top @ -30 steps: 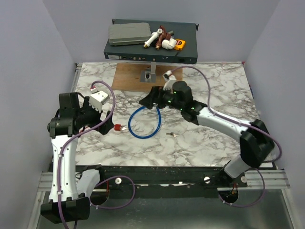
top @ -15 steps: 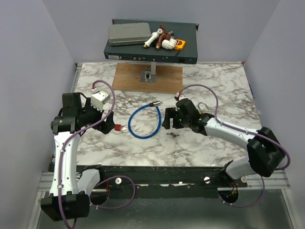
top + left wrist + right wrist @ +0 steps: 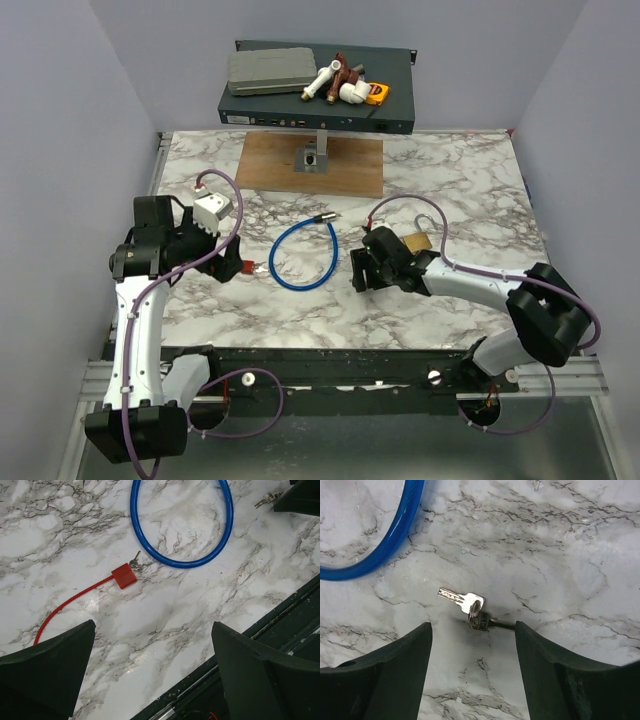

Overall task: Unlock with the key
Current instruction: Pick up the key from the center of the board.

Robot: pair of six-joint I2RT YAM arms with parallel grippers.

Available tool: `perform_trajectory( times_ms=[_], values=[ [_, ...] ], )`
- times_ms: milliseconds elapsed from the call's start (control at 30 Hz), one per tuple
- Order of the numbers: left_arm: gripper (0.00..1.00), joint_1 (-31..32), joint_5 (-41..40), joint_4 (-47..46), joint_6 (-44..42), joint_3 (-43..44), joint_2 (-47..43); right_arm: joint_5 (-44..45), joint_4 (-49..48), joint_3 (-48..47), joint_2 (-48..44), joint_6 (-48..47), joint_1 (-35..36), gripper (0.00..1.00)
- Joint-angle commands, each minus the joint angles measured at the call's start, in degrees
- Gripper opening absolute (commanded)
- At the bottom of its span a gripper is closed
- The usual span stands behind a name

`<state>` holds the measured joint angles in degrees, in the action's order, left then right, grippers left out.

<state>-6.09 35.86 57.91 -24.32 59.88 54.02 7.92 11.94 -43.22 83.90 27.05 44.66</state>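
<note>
The key (image 3: 136,564) is tiny and silver, fixed to a red tag (image 3: 123,576) on a thin red strap (image 3: 65,605), next to the blue cable loop (image 3: 220,540). My left gripper (image 3: 155,680) is open and empty, hovering just near of the strap; it also shows in the top view (image 3: 232,262). A second, loose pair of silver keys on a ring (image 3: 469,605) lies on the marble. My right gripper (image 3: 472,650) is open and low, the loose keys just beyond its fingertips. The brass padlock (image 3: 418,242) lies beside the right arm.
A brown board with a metal fitting (image 3: 311,160) lies at the back of the marble table (image 3: 460,180). A dark box with a grey case and pipe parts (image 3: 315,95) stands behind it. The table's near edge (image 3: 280,615) runs close under the left gripper.
My right arm has swung from the cable's plug end back toward the near side and down over the loose keys, uncovering the padlock. The left arm has barely moved.
</note>
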Motion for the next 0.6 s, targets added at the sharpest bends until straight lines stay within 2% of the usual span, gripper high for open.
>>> perform_trajectory(
  times_ms=[0,267,567],
  values=[
    [0.99,0.8,1.6,-0.5,0.4,-0.6,-0.1,3.5,-2.1,-1.0,1.7,-2.3,1.7,0.68],
    [0.99,1.8,1.2,0.1,0.4,-0.3,0.2,6.9,-3.7,-2.5,4.8,-5.3,2.5,0.59],
    [0.99,2.8,-0.3,1.2,-0.7,-0.3,0.6,5.5,-3.7,-1.9,6.0,-5.4,3.6,0.38]
  ],
)
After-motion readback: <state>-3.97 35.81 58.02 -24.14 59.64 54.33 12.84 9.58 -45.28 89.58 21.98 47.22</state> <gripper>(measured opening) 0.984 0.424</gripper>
